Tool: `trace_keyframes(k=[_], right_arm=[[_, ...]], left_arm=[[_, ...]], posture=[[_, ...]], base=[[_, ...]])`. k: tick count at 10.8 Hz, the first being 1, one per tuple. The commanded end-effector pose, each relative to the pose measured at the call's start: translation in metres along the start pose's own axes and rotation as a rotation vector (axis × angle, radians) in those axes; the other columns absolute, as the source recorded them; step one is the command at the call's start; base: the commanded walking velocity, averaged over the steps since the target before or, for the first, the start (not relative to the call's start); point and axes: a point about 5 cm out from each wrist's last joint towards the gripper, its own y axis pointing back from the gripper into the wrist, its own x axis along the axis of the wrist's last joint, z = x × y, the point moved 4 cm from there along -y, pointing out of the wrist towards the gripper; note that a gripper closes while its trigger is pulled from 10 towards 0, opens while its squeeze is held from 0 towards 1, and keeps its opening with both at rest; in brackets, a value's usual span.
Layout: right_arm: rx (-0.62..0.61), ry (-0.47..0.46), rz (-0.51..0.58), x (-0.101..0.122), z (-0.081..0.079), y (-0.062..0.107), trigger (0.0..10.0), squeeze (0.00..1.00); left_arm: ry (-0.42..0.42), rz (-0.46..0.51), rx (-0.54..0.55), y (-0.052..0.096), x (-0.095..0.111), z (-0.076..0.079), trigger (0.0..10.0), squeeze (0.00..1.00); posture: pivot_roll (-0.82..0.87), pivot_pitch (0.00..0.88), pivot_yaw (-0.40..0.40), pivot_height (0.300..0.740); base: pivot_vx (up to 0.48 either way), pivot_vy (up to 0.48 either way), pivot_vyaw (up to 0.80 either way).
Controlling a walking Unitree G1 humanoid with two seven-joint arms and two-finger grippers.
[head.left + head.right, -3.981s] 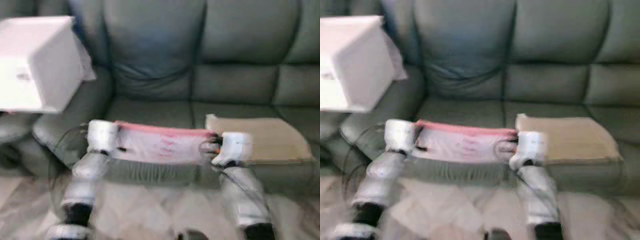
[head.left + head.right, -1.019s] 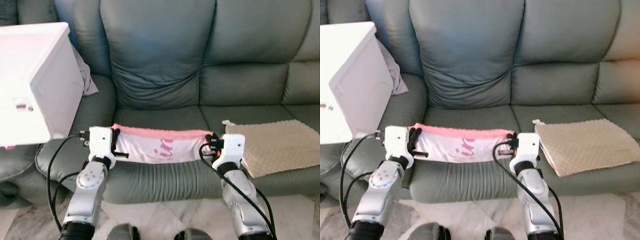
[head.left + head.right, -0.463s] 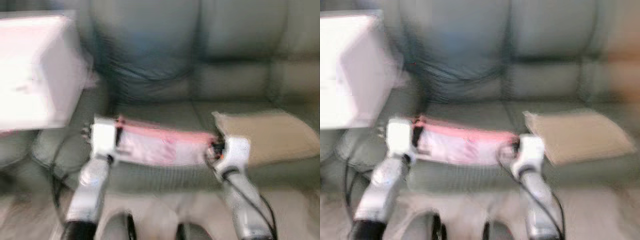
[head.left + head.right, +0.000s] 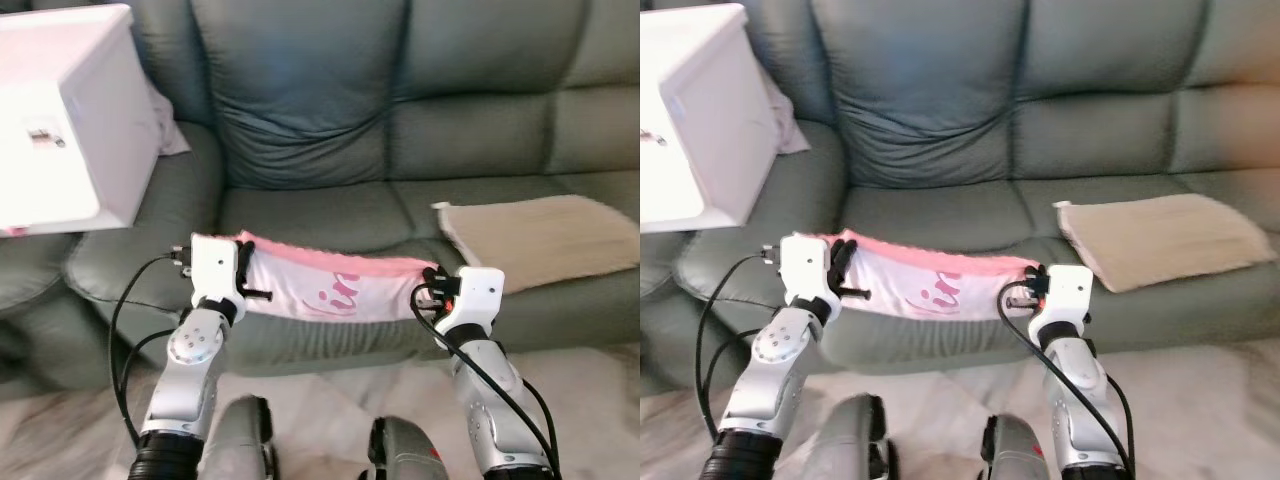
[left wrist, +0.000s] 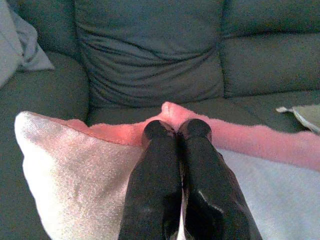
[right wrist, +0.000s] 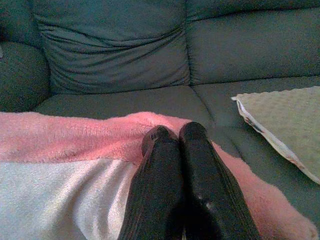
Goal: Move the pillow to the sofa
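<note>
Now sharp vs. the blurred frames 0.5 s ago; whole view shifted since 1 s ago (camera moved), sofa [image 4: 300, 110] sits higher in frame, more floor [image 4: 330, 400] showing at bottom, robot's own legs [image 4: 400, 455] in sight. Pillow [image 4: 320, 290], white front w/ pink fuzzy back edge & pink lettering, still stretched between both arms as before, grip unchanged. It hangs at the front lip of the sofa's left seat cushion [image 4: 310, 215]; can't tell if it touches the cushion front. Left claw [image 5: 177, 131]: fingers [image 5: 155, 170] pressed together, pinching pillow's left end at the pink edge; pillow corner juts out beside it in left wrist view. Right claw [image 6: 174, 134]: fingers pressed together too, nipping the pink edge at pillow's right end. So pillow lies directly betw. the two claws, one end in each. Beige folded blanket [image 4: 545, 238] on seat to robot's right, apart from pillow. White box [image 4: 65, 120] on sofa's left armrest side, grey cloth [image 4: 165, 125] behind it. Black cables [image 4: 125, 300] loop off both wrists.
</note>
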Motion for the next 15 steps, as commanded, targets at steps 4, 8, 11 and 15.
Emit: trace_keyframes(k=[4, 8, 11, 15], right_arm=[[0.007, 0.007, 0.031, 0.01, 0.0, -0.006, 10.0, 0.0], [0.013, 0.034, 0.057, 0.015, -0.002, -0.006, 10.0, 0.0], [0.041, 0.14, 0.17, 0.044, -0.006, -0.01, 10.0, 0.0], [0.064, 0.201, 0.223, 0.059, -0.01, -0.012, 10.0, 0.0]], left_arm=[[0.012, 0.041, -0.038, -0.005, 0.009, 0.008, 10.0, 0.0], [0.016, 0.043, -0.042, -0.005, 0.008, 0.008, 10.0, 0.0], [0.02, 0.045, -0.038, -0.004, 0.008, 0.008, 10.0, 0.0], [0.03, 0.027, -0.009, -0.005, 0.005, 0.004, 10.0, 0.0]], posture=[[-0.04, 0.0, -0.016, 0.63], [-0.04, 0.0, -0.013, 0.63], [-0.04, 0.0, -0.014, 0.63], [-0.04, 0.0, -0.01, 0.63]], base=[[0.173, 0.0, 0.0], [0.376, 0.0, 0.0], [0.379, 0.0, 0.0], [0.186, 0.0, 0.0]])
